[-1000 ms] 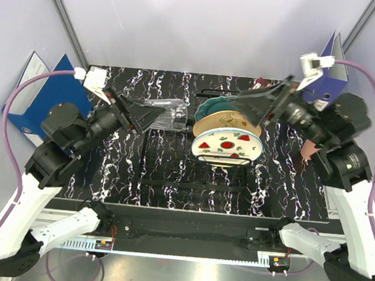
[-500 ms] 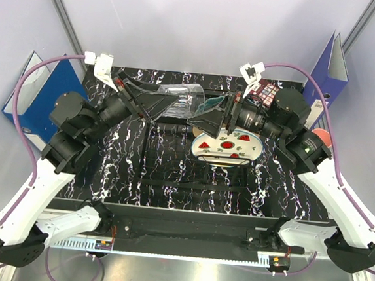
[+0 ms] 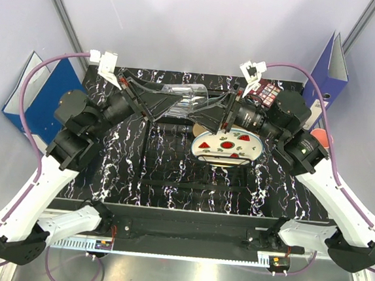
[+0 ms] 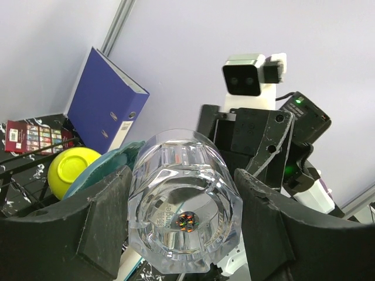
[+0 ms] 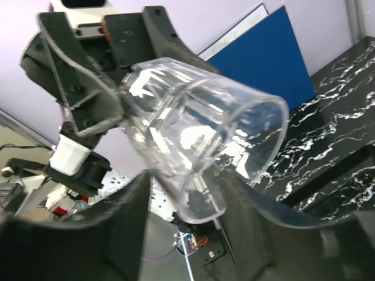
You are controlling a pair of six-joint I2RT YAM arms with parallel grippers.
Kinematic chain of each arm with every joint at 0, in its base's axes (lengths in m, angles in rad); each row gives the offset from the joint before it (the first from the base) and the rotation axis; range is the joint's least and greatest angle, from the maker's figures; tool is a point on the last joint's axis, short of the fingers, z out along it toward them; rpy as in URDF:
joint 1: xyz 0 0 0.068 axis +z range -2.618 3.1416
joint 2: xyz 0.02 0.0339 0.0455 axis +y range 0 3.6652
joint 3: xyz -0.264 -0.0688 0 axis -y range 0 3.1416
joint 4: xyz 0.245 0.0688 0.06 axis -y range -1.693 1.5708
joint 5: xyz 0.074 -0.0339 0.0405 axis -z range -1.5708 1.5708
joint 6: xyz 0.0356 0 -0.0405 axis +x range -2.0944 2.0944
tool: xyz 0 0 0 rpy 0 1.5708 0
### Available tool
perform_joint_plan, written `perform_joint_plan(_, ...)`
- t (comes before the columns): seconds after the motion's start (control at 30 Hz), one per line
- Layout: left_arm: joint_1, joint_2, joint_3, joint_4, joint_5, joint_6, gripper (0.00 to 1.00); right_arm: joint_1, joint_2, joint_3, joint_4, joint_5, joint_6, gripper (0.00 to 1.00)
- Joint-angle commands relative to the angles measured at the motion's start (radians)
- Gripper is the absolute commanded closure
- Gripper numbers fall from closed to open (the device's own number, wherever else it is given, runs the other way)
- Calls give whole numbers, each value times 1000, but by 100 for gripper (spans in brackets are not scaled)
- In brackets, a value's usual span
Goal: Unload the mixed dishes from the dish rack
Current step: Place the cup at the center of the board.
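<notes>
The clear glass (image 3: pixel 186 99) hangs on its side over the back of the dish rack (image 3: pixel 171 178). My left gripper (image 3: pixel 172 104) is shut on its thick base (image 4: pixel 184 213). My right gripper (image 3: pixel 207 113) faces it from the right, and the glass's open rim (image 5: pixel 234 158) lies between its fingers (image 5: pixel 126 228). Whether those fingers press the glass I cannot tell. The white plate with red fruit marks (image 3: pixel 227 146) stands upright in the rack. Behind the glass are a teal plate (image 4: pixel 108 168) and a yellow-green bowl (image 4: pixel 69 171). A pink cup (image 3: pixel 320 136) shows at the right, behind my right arm.
Blue ring binders stand at the left (image 3: pixel 39 98) and at the back right (image 3: pixel 333 60). A small printed box (image 3: pixel 268 93) lies at the back of the black marbled table (image 3: pixel 127 155). Both arms meet high over the rack's back half.
My left gripper carried the glass up and to the right. My right gripper swung left from the plates to the glass's mouth, and its jaws have narrowed round the rim.
</notes>
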Motion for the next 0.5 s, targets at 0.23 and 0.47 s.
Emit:
perform_joint_plan(0.23, -2, -10, -37, 82, 22, -23, 72, 10, -47, -54, 50, 83, -24, 100)
perform_joint_plan(0.47, -1, -136, -23, -82, -242, 104, 1, 12, -148, 32, -163, 397, -154, 100)
